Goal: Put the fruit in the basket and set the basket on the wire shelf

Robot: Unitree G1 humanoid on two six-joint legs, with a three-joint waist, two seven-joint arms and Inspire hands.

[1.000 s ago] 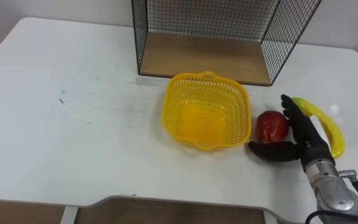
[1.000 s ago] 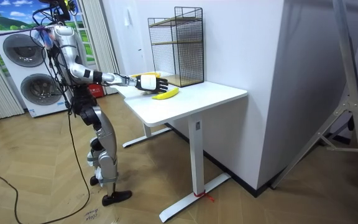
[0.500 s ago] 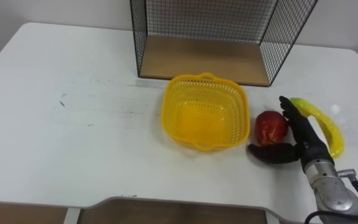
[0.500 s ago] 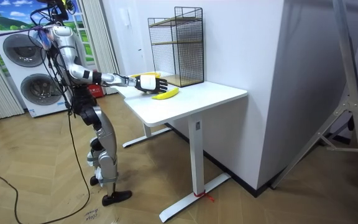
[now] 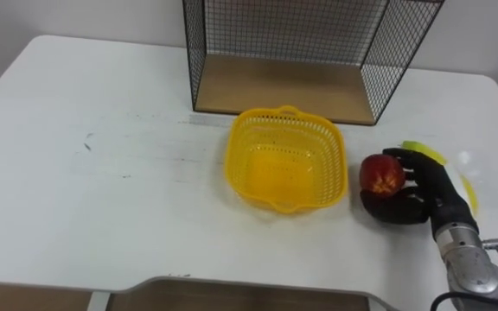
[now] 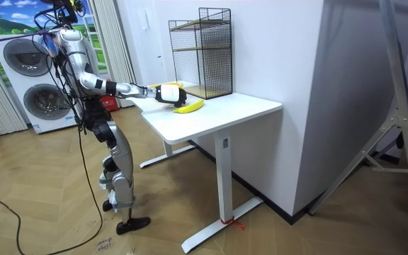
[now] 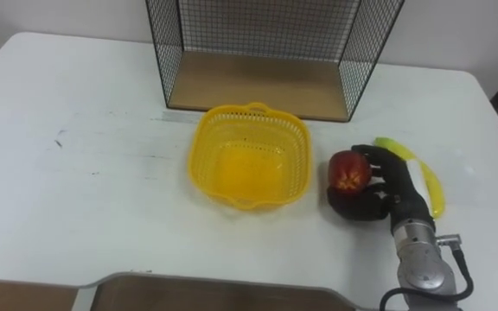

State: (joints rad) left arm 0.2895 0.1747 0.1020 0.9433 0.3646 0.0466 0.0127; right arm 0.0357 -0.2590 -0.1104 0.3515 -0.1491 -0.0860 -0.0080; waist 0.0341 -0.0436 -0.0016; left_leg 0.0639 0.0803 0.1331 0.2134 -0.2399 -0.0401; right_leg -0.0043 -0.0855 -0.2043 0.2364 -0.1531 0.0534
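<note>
The apple (image 5: 381, 174) is now held near the right edge of the white table (image 5: 102, 173), enclosed by the right hand (image 5: 422, 194), whose dark fingers are curled over the top and far side of the fruit while the thumb is pressed beneath it on the near side. A second ago that hand was laid flat beside the apple with its fingers straight; they have since been wrapped round it, so the grasp is judged to be made, though whether the fruit has been raised off the tabletop cannot be told. Just behind the hand, partly covered by it, the banana (image 7: 428, 184) is left lying on the table, untouched. To the left of the apple, close beside it, the yellow basket (image 5: 233, 155) is seen standing upright and empty. Farther back, touching the basket's far rim or nearly so, the wire shelf (image 5: 301, 43) is set with its wooden floor (image 5: 284, 86) bare. With the first fruit secured, a short carry leftward over the basket's rim is judged to be what is called for; the banana and the shelving of the basket are yet to be done.
</note>
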